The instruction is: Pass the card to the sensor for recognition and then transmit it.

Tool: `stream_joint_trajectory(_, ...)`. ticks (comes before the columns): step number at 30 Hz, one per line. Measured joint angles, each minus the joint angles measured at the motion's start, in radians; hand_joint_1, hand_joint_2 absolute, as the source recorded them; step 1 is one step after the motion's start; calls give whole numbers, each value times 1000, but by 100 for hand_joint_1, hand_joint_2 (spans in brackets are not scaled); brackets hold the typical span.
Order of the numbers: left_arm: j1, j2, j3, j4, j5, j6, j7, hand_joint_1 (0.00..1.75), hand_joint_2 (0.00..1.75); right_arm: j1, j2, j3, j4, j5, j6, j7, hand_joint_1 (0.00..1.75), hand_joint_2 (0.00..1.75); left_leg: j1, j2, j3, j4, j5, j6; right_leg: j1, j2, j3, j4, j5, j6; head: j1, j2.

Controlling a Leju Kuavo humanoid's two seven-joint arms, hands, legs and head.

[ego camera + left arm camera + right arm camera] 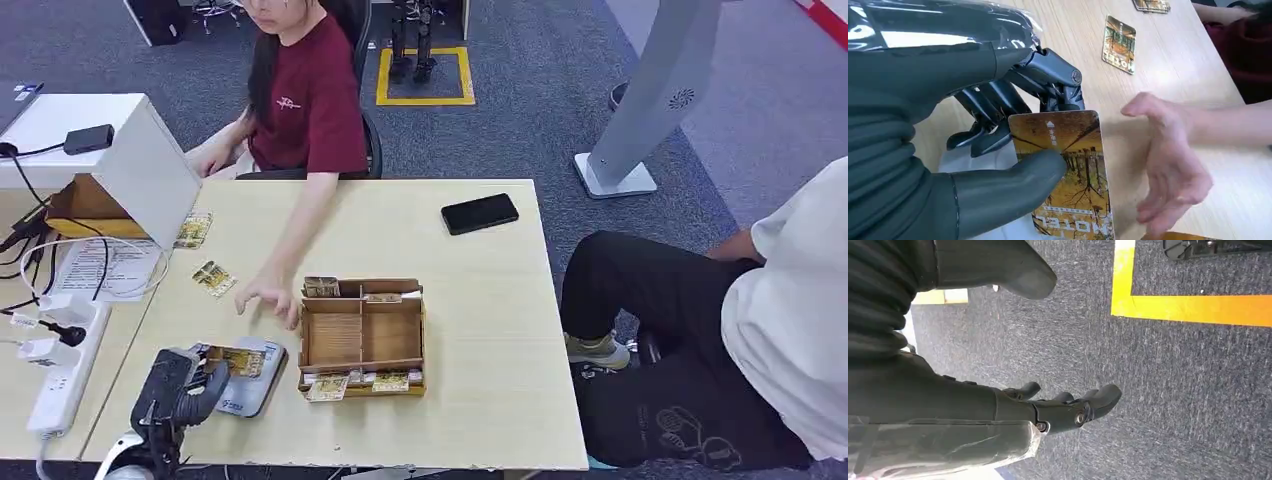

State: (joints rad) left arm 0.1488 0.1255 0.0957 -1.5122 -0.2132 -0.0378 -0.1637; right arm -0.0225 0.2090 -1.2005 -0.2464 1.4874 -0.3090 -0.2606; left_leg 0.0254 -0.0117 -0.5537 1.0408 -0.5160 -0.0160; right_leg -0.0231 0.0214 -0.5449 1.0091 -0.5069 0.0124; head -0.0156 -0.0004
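Note:
My left hand (185, 385) pinches a yellow hotel card (238, 360) between thumb and fingers, holding it over the grey sensor pad (255, 392) at the table's near left. In the left wrist view the card (1070, 170) is gripped under my thumb, with the dark fingers (998, 107) behind it. A person's open hand (1168, 165) hovers just beside the card; in the head view that hand (268, 297) rests on the table beyond the sensor. My right hand (1068, 407) hangs over the carpet, fingers spread, holding nothing.
A wooden card box (362, 338) with several cards stands right of the sensor. Loose cards (213, 278) and a stack (193, 230) lie at the left. A black phone (480, 213) sits far right. A second person (740, 320) sits beside the table. A power strip (60, 370) lies left.

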Motion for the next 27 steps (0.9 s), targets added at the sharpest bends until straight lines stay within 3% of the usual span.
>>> stream_joint_trajectory(7, 6, 0, -13, 0, -20, 3, 6, 175, 175, 0, 0, 0, -1, 2, 2, 0, 0, 175, 0, 0, 0, 0, 0, 0, 0, 0, 0, 0, 0, 0, 0, 0)
stream_joint_trajectory(19, -12, 0, -40, 15, -184, 101, 29, 175, 175, 0, 3, -1, -5, 12, 7, 3, 0, 175, 0, 0, 0, 0, 0, 0, 0, 0, 0, 0, 0, 0, 0, 0)
stream_joint_trajectory(27, -24, 0, -47, 43, -240, 130, 44, 175, 175, 0, 6, -1, -10, 20, 10, 6, 0, 175, 0, 0, 0, 0, 0, 0, 0, 0, 0, 0, 0, 0, 0, 0)
